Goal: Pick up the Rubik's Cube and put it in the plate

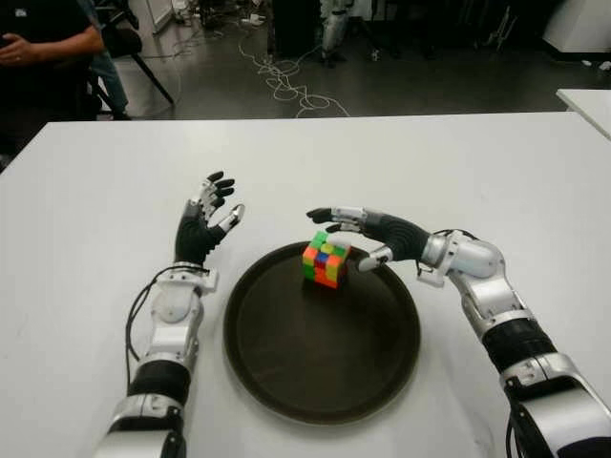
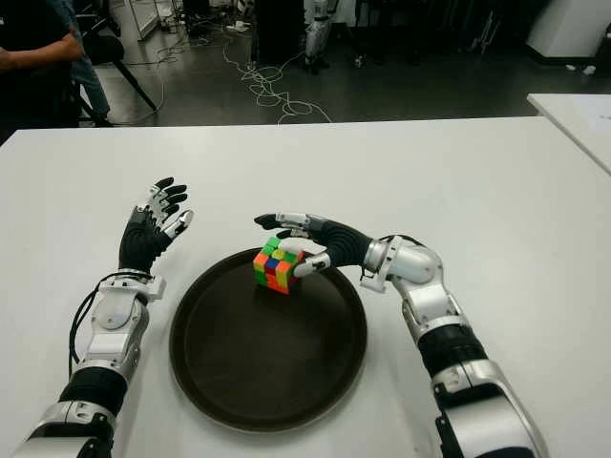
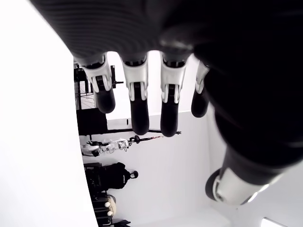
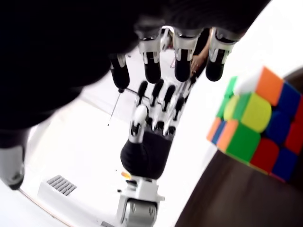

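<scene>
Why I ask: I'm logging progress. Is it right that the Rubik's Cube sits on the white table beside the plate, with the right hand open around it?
Not quite: the left eye view shows the Rubik's Cube on the plate, near its far rim, not on the table. The right hand is indeed open around it.

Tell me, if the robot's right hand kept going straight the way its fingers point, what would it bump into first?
Probably the left hand. The right hand, open beside the Rubik's Cube in the plate, points its fingers across the table toward it. Depth is unclear, so they might pass just short of it.
</scene>
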Controlling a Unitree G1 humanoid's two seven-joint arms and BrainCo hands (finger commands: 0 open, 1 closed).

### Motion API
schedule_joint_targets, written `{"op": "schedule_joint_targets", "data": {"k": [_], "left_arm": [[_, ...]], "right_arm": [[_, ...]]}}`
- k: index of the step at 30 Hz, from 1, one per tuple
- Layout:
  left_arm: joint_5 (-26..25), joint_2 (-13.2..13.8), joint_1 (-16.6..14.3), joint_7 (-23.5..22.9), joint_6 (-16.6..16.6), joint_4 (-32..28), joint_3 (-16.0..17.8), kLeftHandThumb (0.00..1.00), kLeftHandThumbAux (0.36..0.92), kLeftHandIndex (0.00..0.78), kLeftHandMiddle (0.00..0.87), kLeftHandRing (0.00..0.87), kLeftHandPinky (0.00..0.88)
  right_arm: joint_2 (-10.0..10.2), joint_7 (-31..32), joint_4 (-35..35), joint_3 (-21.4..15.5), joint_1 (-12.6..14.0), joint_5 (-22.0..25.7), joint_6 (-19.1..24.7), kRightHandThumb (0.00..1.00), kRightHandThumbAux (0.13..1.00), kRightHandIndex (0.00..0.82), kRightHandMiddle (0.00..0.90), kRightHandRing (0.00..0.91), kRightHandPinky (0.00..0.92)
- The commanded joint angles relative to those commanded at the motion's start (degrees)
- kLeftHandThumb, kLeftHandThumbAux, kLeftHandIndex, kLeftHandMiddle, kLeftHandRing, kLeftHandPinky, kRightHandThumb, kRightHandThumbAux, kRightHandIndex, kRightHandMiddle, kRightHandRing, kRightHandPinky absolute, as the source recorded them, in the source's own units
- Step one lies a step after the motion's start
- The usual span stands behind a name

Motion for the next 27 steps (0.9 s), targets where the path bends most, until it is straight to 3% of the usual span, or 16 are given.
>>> {"op": "schedule_joint_targets", "data": {"k": [6,15,21,27], "left_arm": [[0.2,0.0,0.2,0.3,0.9,-0.8,-0.1,0.031,0.724,0.147,0.21,0.16,0.092],[0.9,0.2,0.5,0.9,2.0,-1.9,-0.4,0.013,0.726,0.134,0.189,0.148,0.09],[1.2,0.0,0.6,1.7,2.7,-2.3,-0.2,0.017,0.73,0.131,0.186,0.145,0.084],[1.2,0.2,0.5,1.7,2.7,-2.0,-0.2,0.016,0.723,0.14,0.197,0.15,0.081]], "right_arm": [[-0.3,-1.7,4.6,-2.9,-2.4,0.1,-1.6,0.0,0.509,0.01,0.009,0.005,0.02],[1.1,-12.0,11.8,-7.6,-5.3,-0.8,-1.4,0.0,0.598,0.075,0.076,0.051,0.035],[3.0,-24.6,15.7,-12.0,-5.8,-0.9,-2.1,0.004,0.681,0.128,0.147,0.119,0.086],[4.3,-34.4,17.6,-14.0,-6.7,-2.1,-1.5,0.002,0.752,0.186,0.225,0.203,0.178]]}}
